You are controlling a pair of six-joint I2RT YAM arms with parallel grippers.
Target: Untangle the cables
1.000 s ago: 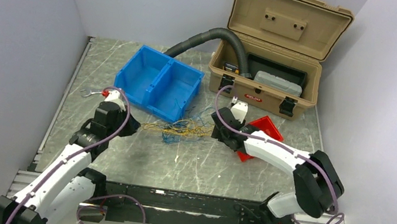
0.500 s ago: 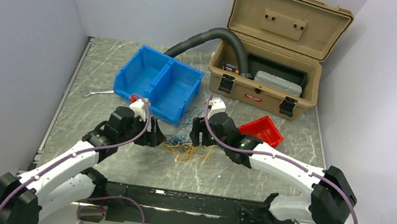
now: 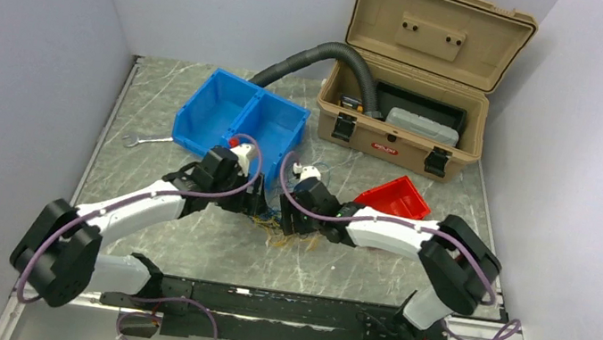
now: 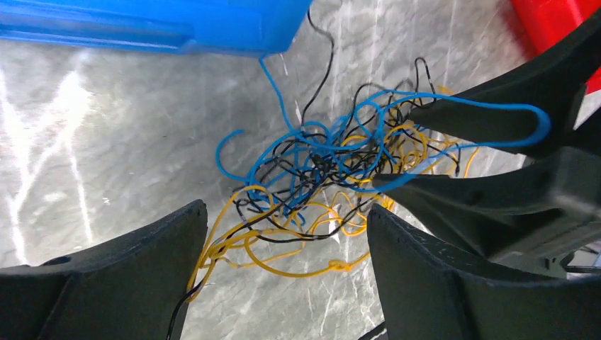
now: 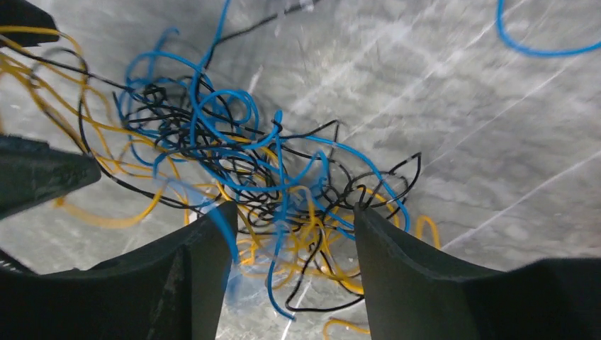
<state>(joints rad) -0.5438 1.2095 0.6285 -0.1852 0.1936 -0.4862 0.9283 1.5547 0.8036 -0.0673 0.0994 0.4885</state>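
Now the cables [image 4: 319,163] lie knotted on the counter [image 4: 106,142] between left gripper [image 4: 287,212] and right gripper [image 5: 292,211], which face each other across the tangle, equally near, both spread wide and clasping nothing

The table [image 3: 179,242] before me was a grey slab veined with white. Near its middle lay a loose tangle of hair-thin yellow, blue and black cables [image 4: 319,170], with one blue strand reaching the foot of a blue plastic bin with two compartments [image 3: 244,118] just beyond. A small red plastic tray [image 3: 402,196] sat near the tangle, to my right. A flat silver spanner [image 3: 144,141] lay left of the blue bin. At the far right stood an open tan toolbox [image 3: 391,152], and a ribbed black hose [image 3: 296,61] arched out of it down behind the bin.
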